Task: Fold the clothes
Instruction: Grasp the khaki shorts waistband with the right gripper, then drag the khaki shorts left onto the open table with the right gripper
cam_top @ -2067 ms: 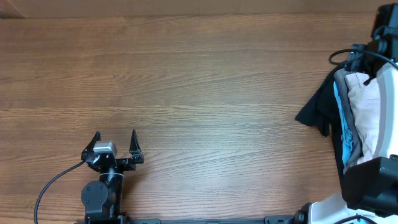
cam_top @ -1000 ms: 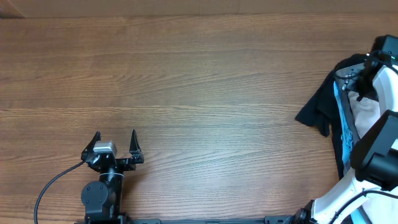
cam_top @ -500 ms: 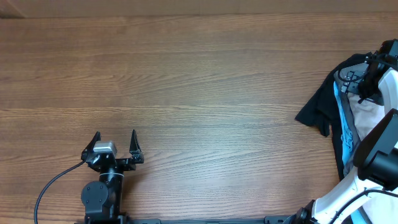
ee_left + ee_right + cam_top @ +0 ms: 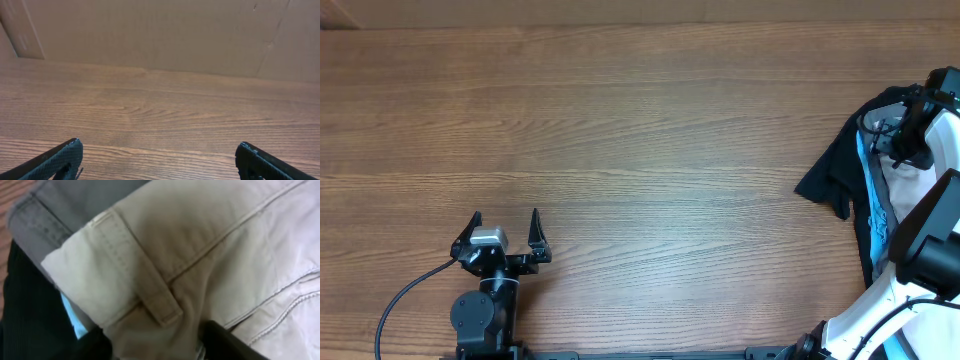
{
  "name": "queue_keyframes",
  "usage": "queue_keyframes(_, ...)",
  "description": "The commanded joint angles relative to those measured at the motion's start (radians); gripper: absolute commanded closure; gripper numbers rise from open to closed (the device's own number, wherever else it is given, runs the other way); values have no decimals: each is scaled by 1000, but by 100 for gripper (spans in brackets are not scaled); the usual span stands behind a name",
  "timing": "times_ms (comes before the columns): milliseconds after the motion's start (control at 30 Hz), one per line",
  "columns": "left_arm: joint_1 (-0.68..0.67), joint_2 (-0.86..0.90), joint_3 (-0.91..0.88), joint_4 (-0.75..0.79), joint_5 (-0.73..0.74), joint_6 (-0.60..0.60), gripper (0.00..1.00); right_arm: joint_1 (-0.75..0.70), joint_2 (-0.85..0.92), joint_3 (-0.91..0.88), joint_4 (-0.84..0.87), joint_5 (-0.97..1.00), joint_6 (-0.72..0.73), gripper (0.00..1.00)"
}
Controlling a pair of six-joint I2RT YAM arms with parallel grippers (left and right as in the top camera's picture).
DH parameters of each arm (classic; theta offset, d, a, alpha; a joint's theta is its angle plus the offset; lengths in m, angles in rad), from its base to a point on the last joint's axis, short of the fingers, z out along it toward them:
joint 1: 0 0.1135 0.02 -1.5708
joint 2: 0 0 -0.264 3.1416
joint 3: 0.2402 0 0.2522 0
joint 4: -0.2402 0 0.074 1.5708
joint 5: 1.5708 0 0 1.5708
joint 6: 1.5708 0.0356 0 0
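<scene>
The beige shorts [image 4: 898, 185] lie on top of a pile at the table's far right edge, partly hidden by my right arm. In the right wrist view their waistband and belt loop [image 4: 150, 280] fill the frame. My right gripper [image 4: 906, 150] is down on the pile, and in its wrist view [image 4: 155, 340] a bunched fold of the beige waistband sits between its two closing fingers. My left gripper [image 4: 506, 222] rests at the front left, far from the clothes. It is open and empty over bare wood [image 4: 157, 155].
A black garment [image 4: 832, 182] spreads left from under the shorts, with a grey garment [image 4: 65, 205] and a light blue strip [image 4: 867, 175] between them. The wooden table [image 4: 640, 130] stretches from the pile to the left arm. A brown wall [image 4: 160, 35] stands behind it.
My right gripper has come down from the table's far right corner onto the pile and now has the shorts' waistband between its fingers. The left arm has not moved.
</scene>
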Motion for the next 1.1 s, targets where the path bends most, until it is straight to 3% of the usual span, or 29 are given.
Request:
queue_keyframes(0, 7, -10, -5, 0, -6, 12, 0, -2, 11, -5, 3, -10, 6, 59)
queue_keyframes(33, 7, -10, -5, 0, -6, 12, 0, -2, 10, -5, 3, -13, 13, 75)
queue_keyframes(133, 7, -10, -5, 0, -6, 12, 0, -1, 10, 13, 0, -56, 14, 96)
queue_keyframes(467, 7, -10, -5, 0, -6, 12, 0, 6, -44, 232, -208, -109, 40, 96)
queue_keyframes(867, 7, -10, -5, 0, -6, 12, 0, 167, -104, 349, -302, -682, 41, 96)
queue_keyframes(1067, 7, -10, -5, 0, -6, 12, 0, 326, -104, 348, -309, -751, 65, 91)
